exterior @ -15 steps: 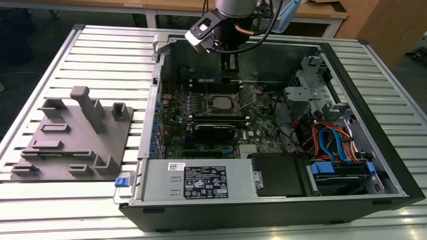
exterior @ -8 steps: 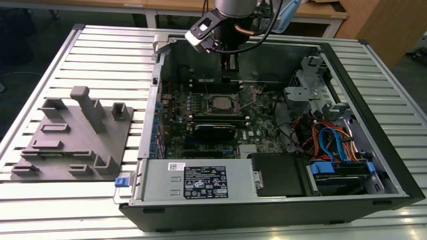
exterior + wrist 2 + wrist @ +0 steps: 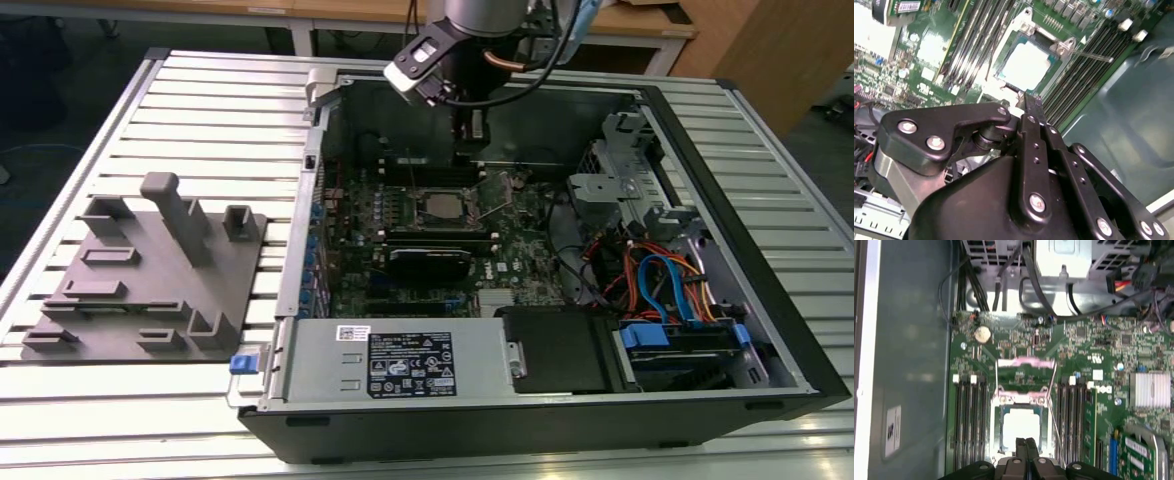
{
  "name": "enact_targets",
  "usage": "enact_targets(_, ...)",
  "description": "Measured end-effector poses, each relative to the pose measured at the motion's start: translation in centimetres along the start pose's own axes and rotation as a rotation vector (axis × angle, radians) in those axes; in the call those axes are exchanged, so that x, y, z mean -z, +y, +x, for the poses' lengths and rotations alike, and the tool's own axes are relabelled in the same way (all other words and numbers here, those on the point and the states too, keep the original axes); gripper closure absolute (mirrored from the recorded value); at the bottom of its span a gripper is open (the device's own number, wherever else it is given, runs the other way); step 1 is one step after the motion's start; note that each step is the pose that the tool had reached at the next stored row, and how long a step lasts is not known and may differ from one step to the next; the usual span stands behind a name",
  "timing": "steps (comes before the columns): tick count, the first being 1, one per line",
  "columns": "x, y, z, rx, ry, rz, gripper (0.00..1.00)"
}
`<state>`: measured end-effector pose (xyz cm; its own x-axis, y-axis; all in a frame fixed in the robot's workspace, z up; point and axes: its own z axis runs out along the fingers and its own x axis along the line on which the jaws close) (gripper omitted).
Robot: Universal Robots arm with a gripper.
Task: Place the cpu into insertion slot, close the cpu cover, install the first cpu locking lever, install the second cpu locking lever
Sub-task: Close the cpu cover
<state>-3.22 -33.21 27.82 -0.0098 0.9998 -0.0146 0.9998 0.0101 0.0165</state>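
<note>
Item: gripper (image 3: pixel 1026 441). Black fingers (image 3: pixel 1026 125) pressed together with nothing between them. Hangs just above the edge of the insertion slot (image 3: pixel 996 432), not touching it as far as the wrist views show.

Item: cpu (image 3: pixel 1021 426). Pale square top. Lies flat inside the insertion slot, framed by it on all sides in both wrist views.

Item: cpu cover (image 3: pixel 1026 361). Thin metal plate, apparently raised off the insertion slot, on the side away from the gripper.

Item: lever (image 3: pixel 1089 55). Thin metal rod reaching outward from a corner of the insertion slot.

Item: memory slots (image 3: pixel 969 425). Long narrow rows flanking the insertion slot.

Item: computer case (image 3: pixel 534 430). Open and enclosing the board that bears the insertion slot.

Item: grey fixture (image 3: pixel 147 290). Well apart from the insertion slot, outside the case.
</note>
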Motion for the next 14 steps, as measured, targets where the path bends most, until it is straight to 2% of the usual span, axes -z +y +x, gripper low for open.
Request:
enact_targets(6,-0.02,1.18,-0.02,0.0,0.0,0.0021,0.9)
enact_targets(14,-0.02,1.34,-0.01,0.0,0.0,0.0022,0.9)
